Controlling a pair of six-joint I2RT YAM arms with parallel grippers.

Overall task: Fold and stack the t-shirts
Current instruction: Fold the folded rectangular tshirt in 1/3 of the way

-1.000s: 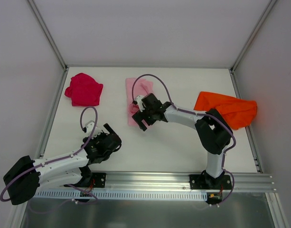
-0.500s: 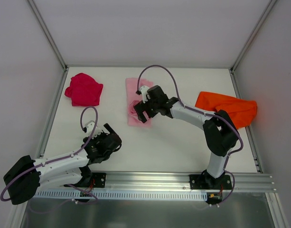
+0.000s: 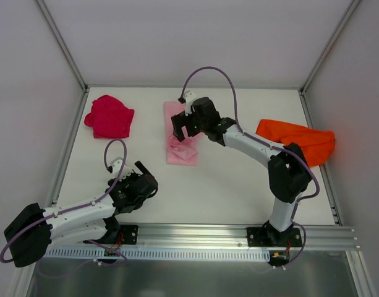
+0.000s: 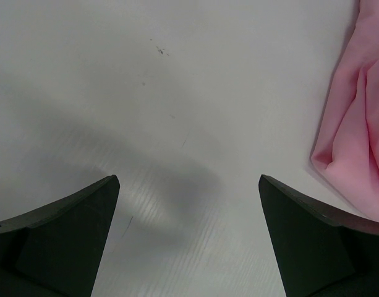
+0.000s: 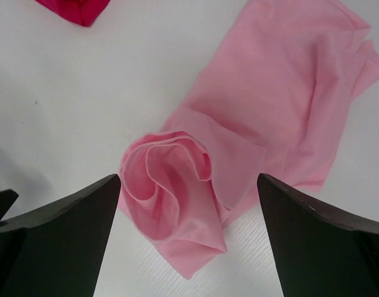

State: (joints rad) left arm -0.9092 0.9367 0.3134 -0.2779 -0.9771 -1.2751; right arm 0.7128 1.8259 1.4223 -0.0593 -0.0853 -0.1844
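The pink t-shirt [image 3: 184, 152] lies lengthwise at the table's middle back, its near end curled into a raised loop [image 5: 170, 185]. My right gripper [image 3: 178, 131] hovers over it, open, with the loop between its spread fingers [image 5: 65, 235] and nothing held. The red t-shirt [image 3: 109, 116] sits bunched at the back left, and its corner [image 5: 78, 9] shows in the right wrist view. At the right edge the orange t-shirt [image 3: 300, 142] lies crumpled. My left gripper [image 3: 151, 178] rests low near the front left, open over bare table, with the pink t-shirt's edge [image 4: 362, 124] off to its right.
The white table [image 3: 238, 179] has metal frame rails on its left [image 3: 65, 154] and right [image 3: 319, 154] sides and an aluminium rail [image 3: 195, 232] along the front where the arm bases are bolted. White walls enclose the back and sides.
My right gripper has moved back and slightly right along the pink t-shirt, uncovering its curled near end. The left arm has not moved.
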